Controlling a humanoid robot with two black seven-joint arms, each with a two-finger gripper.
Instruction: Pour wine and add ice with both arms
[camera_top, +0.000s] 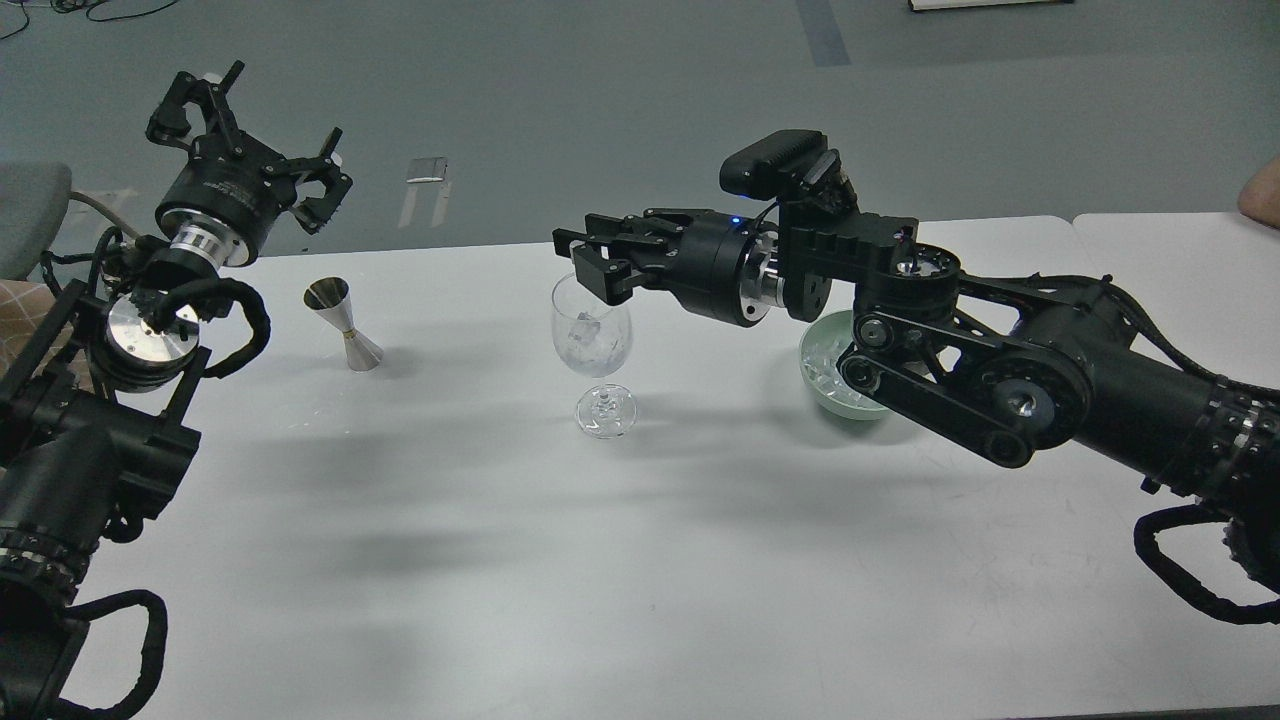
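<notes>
A clear stemmed wine glass (606, 410) stands upright at the middle of the white table (640, 560). Ice cubes (588, 338) lie in its bowl. My right gripper (580, 262) hovers just above the glass rim, fingers apart and empty. Behind my right arm a pale green bowl (835, 402) holds more ice (822, 362); the arm hides part of it. My left gripper (255, 125) is open and empty, raised above the table's far left corner. A silver jigger (345, 325) stands below and to the right of it.
A second white table (1170, 260) adjoins on the right. A grey chair (30, 210) stands at the far left. Someone's elbow (1262, 192) shows at the right edge. Grey floor lies beyond the table.
</notes>
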